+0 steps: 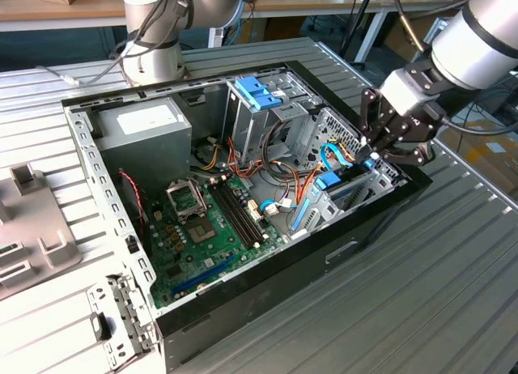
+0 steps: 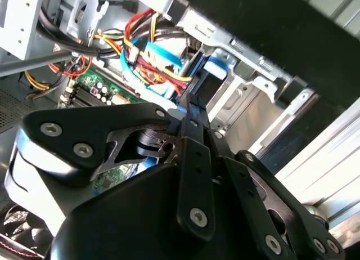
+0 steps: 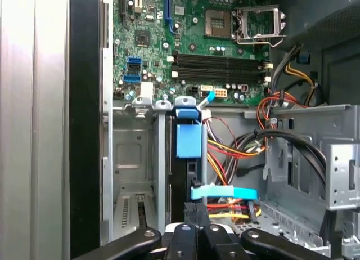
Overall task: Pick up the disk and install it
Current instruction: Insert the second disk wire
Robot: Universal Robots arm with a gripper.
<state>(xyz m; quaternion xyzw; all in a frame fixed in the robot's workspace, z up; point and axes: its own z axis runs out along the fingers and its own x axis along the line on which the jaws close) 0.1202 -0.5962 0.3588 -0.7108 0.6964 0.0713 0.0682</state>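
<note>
Fingers of the gripper came together at a narrow point above the front corner of the open computer case, on the exterior view's right; in the second wrist view the gripper looked closed, its tips pressed on or just over the top edge of the disk, though whether they actually clamped it I could not tell. The disk stood on edge in a slot of the lower drive cage, its dark body running down between the metal walls and its light-blue end tab facing the motherboard. In the exterior view the disk sat just below the gripper, beside a bundle of red, yellow and orange cables. A light-blue flat data cable crossed close to the disk in the first wrist view. Farther into the case, the tall drive cage carried 2 blue plastic brackets on top, well apart from the gripper. The grey power supply occupied the far corner, and the case rested on a ribbed metal table.
</note>
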